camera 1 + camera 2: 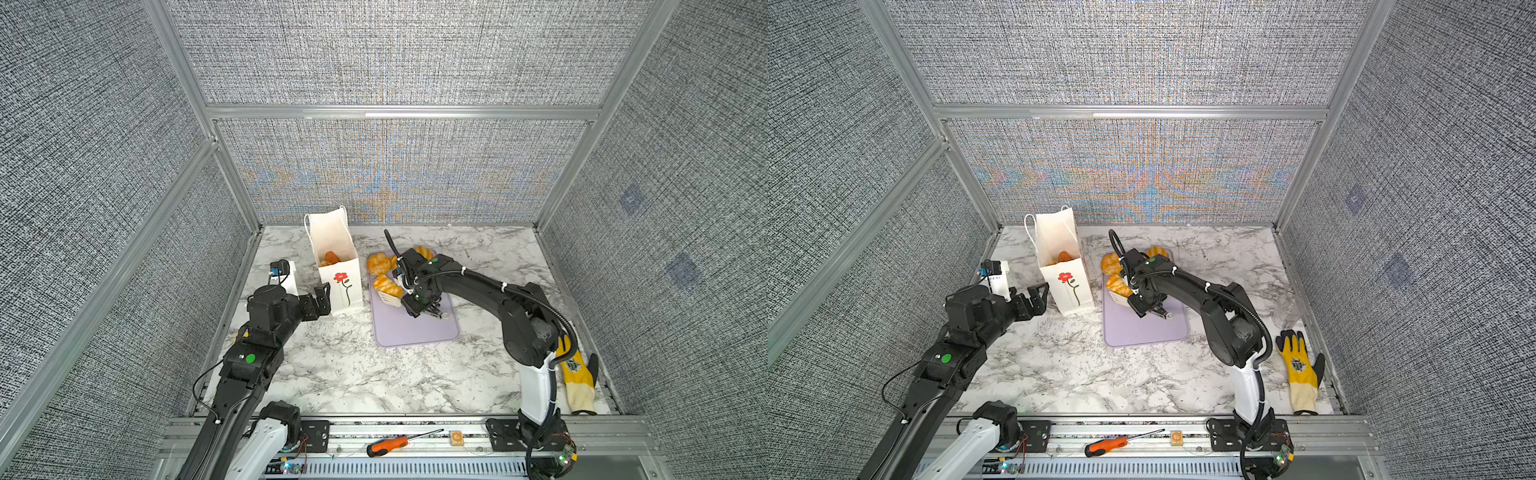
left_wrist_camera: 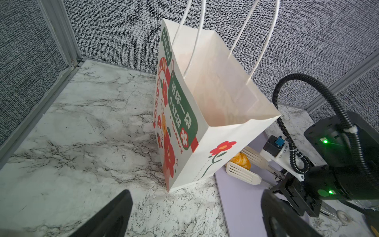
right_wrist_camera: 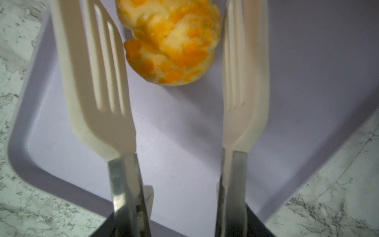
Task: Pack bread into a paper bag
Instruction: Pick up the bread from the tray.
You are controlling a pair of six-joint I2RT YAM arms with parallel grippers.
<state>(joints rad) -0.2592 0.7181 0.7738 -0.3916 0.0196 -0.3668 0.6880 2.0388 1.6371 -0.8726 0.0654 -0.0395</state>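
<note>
In both top views the bag (image 1: pixel 338 274) stands upright with bread (image 1: pixel 331 257) inside, beside the tray (image 1: pixel 415 332). The right gripper (image 1: pixel 417 305) is clamped on tongs (image 1: pixel 390 298). In the left wrist view, the left gripper (image 2: pixel 196 217) has its jaws wide apart, near the bag. In the right wrist view, the tong blades stand apart on either side of a roll (image 3: pixel 174 45) on the tray.

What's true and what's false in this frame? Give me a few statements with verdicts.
1. The bag stands upright with bread inside. True.
2. The left gripper grips the bag. False: it is open and holds nothing.
3. The right gripper holds tongs. True.
4. The tray is empty. False: rolls lie on it.
5. A glove lies on the table. True.
</note>
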